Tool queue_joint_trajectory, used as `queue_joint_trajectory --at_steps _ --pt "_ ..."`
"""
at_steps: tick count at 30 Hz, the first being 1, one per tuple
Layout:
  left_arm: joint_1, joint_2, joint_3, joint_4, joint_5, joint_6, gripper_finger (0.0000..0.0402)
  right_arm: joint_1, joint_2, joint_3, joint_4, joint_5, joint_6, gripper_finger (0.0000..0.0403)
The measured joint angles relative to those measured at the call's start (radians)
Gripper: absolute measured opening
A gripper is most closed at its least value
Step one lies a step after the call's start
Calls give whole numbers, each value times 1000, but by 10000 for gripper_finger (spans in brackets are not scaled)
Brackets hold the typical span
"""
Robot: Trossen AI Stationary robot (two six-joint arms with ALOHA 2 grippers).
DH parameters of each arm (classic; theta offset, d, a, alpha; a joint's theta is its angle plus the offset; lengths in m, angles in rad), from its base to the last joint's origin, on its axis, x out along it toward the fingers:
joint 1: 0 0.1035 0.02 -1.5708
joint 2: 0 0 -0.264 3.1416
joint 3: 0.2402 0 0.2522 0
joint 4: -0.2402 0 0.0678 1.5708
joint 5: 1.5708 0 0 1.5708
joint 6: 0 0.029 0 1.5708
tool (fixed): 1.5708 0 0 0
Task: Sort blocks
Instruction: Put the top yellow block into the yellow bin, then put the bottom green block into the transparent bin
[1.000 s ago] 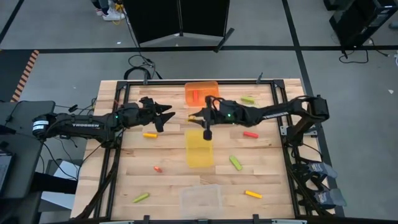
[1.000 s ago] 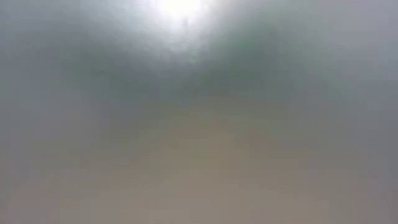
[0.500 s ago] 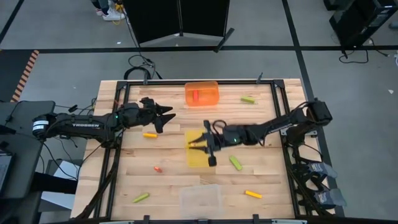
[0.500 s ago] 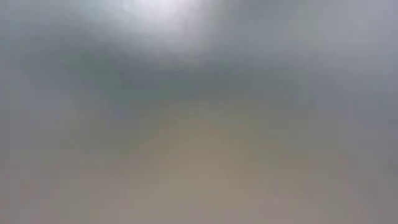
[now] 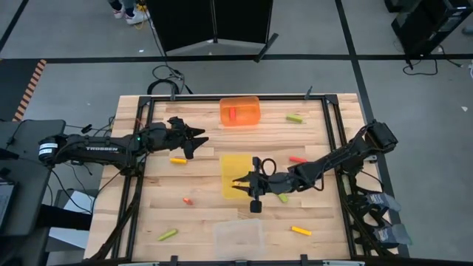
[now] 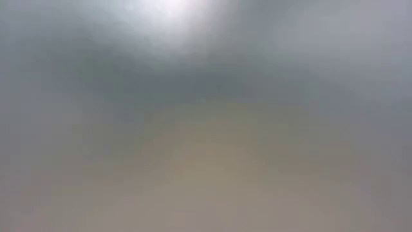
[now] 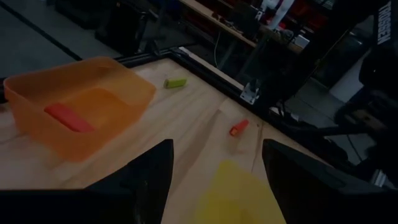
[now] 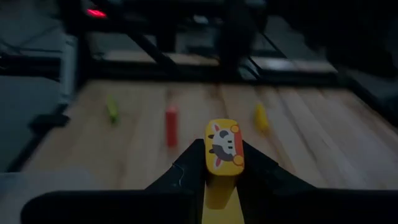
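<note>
Our right end effector (image 5: 242, 185) has swung away from the orange tray (image 5: 240, 111) over the last second and now hangs over the yellow tray (image 5: 235, 174), clenched on a yellow block (image 8: 222, 152) that stands between its fingers in the right wrist view. We judge the drop is next, since the colours match. Just behind it lies a green block (image 5: 283, 197); farther off, a red block (image 5: 297, 159). Our left end effector (image 5: 198, 136) waits released, a yellow block (image 5: 178, 160) near it on the worktop (image 5: 199, 222).
</note>
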Motion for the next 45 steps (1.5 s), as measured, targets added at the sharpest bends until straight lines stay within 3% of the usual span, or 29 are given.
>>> queue_joint_trajectory --at_steps 8,17,21,26,30,36,41,45 --pt "0 0 0 -10 -2 -23 252 -70 0 0 -194 18 213 79" --pt "0 0 0 -21 -3 -23 252 -103 0 -12 -187 12 230 196" --pt "-1 0 0 -58 -1 -24 252 -97 -47 -14 -252 123 201 225" --pt "-35 0 0 -86 54 12 252 -56 -202 -40 -328 278 143 220" --pt "-99 0 1 -77 59 50 252 -16 -376 -158 -260 341 98 206" --pt "-199 0 3 -122 20 17 252 35 -563 -422 -73 351 154 196" --pt "-299 0 77 -261 -114 -66 252 83 -597 -614 140 350 240 196" --pt "-376 0 173 -362 -213 -53 246 93 -567 -688 290 350 255 195"
